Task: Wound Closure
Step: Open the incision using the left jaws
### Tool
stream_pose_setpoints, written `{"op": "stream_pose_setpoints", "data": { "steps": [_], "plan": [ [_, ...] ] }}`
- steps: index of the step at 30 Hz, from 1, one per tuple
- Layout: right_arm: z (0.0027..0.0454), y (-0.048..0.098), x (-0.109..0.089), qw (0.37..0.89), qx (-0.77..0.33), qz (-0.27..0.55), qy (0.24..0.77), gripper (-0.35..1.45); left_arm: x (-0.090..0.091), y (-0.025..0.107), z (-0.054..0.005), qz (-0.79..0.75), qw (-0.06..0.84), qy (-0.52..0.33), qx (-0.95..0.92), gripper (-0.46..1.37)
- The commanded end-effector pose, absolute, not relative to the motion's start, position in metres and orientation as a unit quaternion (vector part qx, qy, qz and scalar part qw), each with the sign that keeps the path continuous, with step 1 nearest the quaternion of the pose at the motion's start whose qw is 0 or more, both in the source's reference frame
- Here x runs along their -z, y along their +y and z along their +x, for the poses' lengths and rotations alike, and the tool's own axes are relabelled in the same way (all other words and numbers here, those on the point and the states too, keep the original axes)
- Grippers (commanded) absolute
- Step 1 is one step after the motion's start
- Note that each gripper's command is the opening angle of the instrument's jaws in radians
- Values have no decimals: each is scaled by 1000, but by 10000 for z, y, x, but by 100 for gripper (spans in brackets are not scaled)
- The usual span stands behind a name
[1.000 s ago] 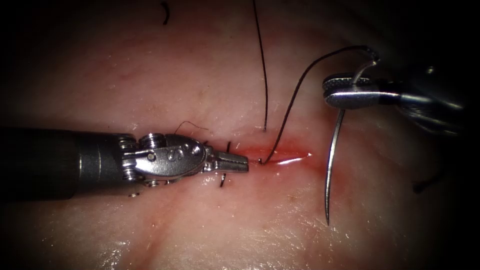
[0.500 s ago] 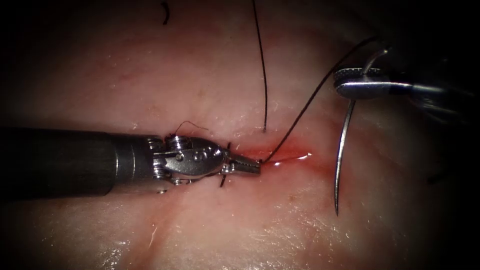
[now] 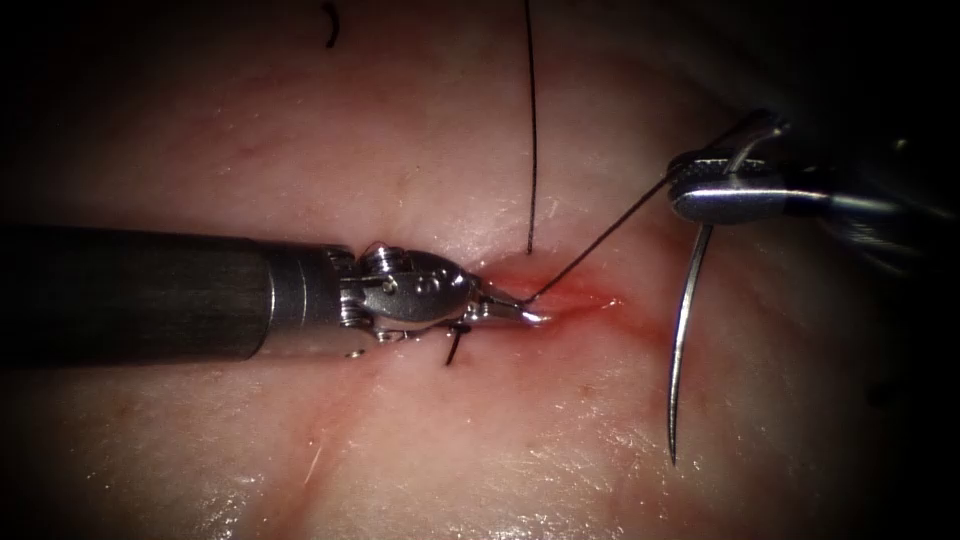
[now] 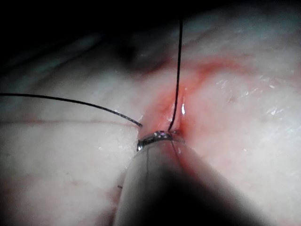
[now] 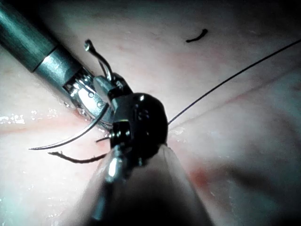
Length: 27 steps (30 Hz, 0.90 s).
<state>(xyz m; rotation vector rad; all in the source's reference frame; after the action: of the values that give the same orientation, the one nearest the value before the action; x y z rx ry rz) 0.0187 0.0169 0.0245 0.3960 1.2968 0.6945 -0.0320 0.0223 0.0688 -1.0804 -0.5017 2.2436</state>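
My right tool (image 3: 692, 186) is shut on the curved needle (image 3: 684, 330) close to its thread end. The needle hangs free above the tissue (image 3: 300, 150), right of the cut (image 3: 590, 300), point downward. The thread (image 3: 600, 245) runs taut from the needle's tail to where it leaves the cut. My left tool (image 3: 518, 311) lies along the cut from the left, jaws shut and holding nothing, its tip pressed on the tissue at that exit. In the left wrist view the thread (image 4: 177, 70) rises beside the tip (image 4: 155, 138). In the right wrist view the needle (image 5: 70, 139) curves out from my right tool (image 5: 120, 136).
A second thread strand (image 3: 531, 130) comes down from the top and enters the tissue just above the cut. An earlier stitch (image 3: 455, 348) lies under the left tool's wrist. A cut thread end (image 3: 330, 25) lies at the far top left. Red fluid wets the cut.
My left tool moved right along the cut to the thread's exit. My right tool carried the needle rightward, and the slack, curved thread has drawn straight and taut.
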Motion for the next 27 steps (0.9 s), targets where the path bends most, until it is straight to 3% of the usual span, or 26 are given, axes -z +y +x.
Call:
{"op": "stream_pose_setpoints", "data": {
  "steps": [1, 19, 21, 22, 23, 27],
  "plan": [
    [188, 167, -248, 725, -315, 176, 586, -35, -690, 224, -320, -403, 295, -183, -847, -35],
    [202, 149, -277, 733, -309, 169, 582, -35, -702, 192, -325, -305, 206, -250, -895, -35],
    [202, 150, -279, 733, -309, 169, 582, -35, -699, 189, -326, -310, 202, -260, -892, -15],
    [201, 151, -280, 733, -309, 169, 582, -35, -697, 187, -326, -312, 196, -259, -893, 9],
    [201, 151, -281, 734, -309, 168, 581, -35, -696, 186, -326, -312, 196, -259, -893, 11],
    [201, 153, -288, 734, -309, 168, 581, -35, -690, 179, -323, -312, 194, -259, -893, 62]
  ]
}}
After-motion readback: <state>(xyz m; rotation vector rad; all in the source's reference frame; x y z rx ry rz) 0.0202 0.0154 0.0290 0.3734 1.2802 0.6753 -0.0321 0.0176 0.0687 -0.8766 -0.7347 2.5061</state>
